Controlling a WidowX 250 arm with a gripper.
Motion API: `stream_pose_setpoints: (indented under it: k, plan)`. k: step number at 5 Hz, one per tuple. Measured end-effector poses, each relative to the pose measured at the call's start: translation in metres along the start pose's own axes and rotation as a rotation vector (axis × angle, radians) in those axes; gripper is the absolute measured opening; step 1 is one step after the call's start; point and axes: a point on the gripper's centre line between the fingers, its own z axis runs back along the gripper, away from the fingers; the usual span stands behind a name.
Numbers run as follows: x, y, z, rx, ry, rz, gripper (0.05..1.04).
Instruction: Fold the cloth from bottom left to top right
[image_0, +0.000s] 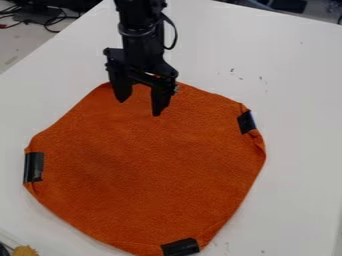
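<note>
Camera view: cloth (147, 172) beneath hand (139, 107).

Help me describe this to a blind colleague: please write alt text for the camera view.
An orange cloth lies spread out on a white table, with the open black end effector over its upper part. Black patches sit at its left, upper-right and bottom edges.
</note>
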Motion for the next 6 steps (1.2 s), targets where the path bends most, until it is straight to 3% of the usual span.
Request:
stream_pose_setpoints:
  k: [1, 3, 4, 5, 6]
  plan:
    - [-0.013, 0.023, 0.004, 0.018, -0.089, 0.101, 1.001]
    - [-0.050, 0.072, -0.017, 0.060, -0.061, 0.251, 1.001]
    - [-0.069, 0.092, -0.033, 0.072, -0.011, 0.299, 1.001]
    - [-0.101, 0.100, -0.042, 0.075, 0.021, 0.361, 1.001]
    - [-0.128, 0.099, -0.045, 0.072, 0.009, 0.432, 1.000]
